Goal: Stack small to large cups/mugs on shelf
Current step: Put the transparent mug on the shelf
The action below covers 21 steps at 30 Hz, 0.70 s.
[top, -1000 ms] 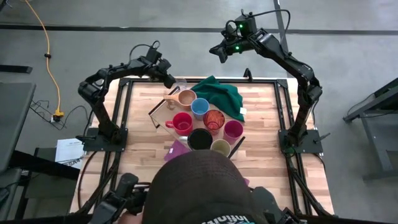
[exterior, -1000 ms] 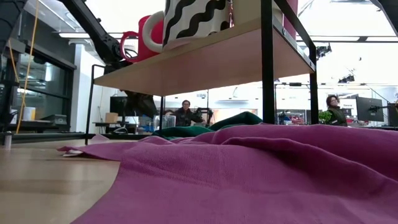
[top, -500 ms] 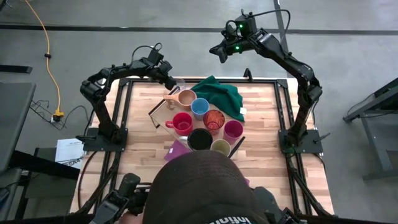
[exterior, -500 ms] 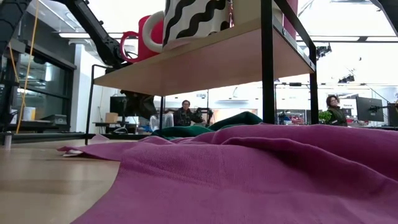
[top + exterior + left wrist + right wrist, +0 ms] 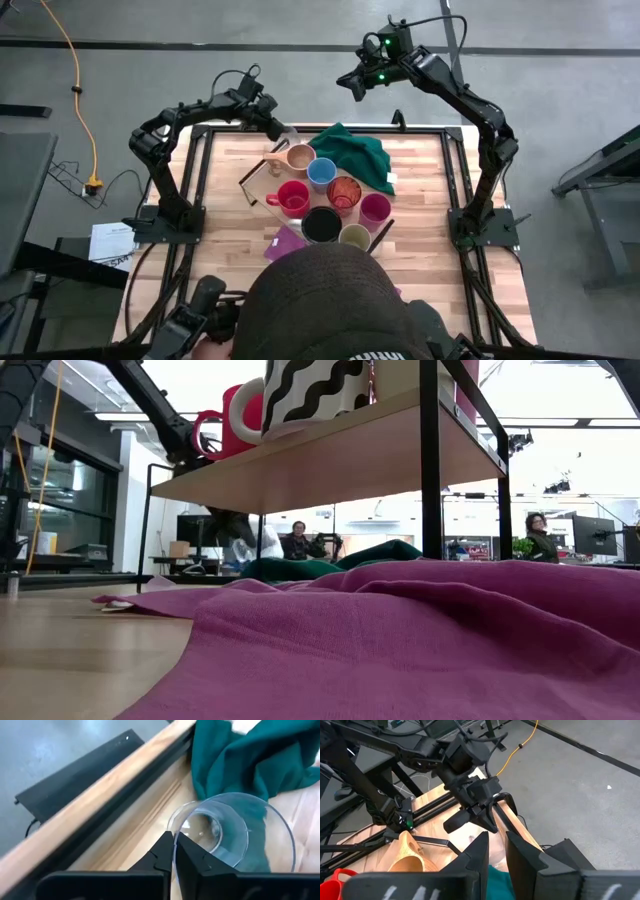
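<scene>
The shelf (image 5: 252,178) stands mid-table carrying seven cups: tan (image 5: 300,157), blue (image 5: 321,172), red (image 5: 293,196), orange patterned (image 5: 344,190), magenta (image 5: 375,208), black (image 5: 321,224) and olive-beige (image 5: 355,237). A green cloth (image 5: 355,155) lies behind it. At the far-left table edge the left gripper (image 5: 173,851) pinches the rim of the clear glass cup (image 5: 232,832), which lies tipped beside that cloth, while the right gripper (image 5: 493,847) hangs above the table's far edge, its fingers slightly parted and empty.
</scene>
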{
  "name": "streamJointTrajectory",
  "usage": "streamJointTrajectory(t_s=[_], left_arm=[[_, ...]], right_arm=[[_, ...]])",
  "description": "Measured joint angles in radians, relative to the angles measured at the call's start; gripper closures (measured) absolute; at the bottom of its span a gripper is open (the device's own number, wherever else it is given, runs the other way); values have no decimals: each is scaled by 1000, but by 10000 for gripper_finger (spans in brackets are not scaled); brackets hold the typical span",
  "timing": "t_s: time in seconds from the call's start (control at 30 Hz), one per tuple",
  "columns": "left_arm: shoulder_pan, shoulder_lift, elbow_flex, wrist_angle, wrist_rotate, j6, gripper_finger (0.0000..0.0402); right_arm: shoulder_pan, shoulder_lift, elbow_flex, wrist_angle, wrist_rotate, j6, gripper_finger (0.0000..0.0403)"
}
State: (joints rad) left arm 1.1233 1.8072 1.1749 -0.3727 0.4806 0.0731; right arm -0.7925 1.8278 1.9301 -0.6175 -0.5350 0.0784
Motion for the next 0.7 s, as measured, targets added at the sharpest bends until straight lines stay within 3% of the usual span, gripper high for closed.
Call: streamJointTrajectory(t_s=[0.13,0.7], left_arm=[[0,0,70,-54,8,26,396],[1,0,507,-547,-65,269,400]], right_arm=[[0,0,0,0,0,0,348],[0,0,0,0,0,-26,348]])
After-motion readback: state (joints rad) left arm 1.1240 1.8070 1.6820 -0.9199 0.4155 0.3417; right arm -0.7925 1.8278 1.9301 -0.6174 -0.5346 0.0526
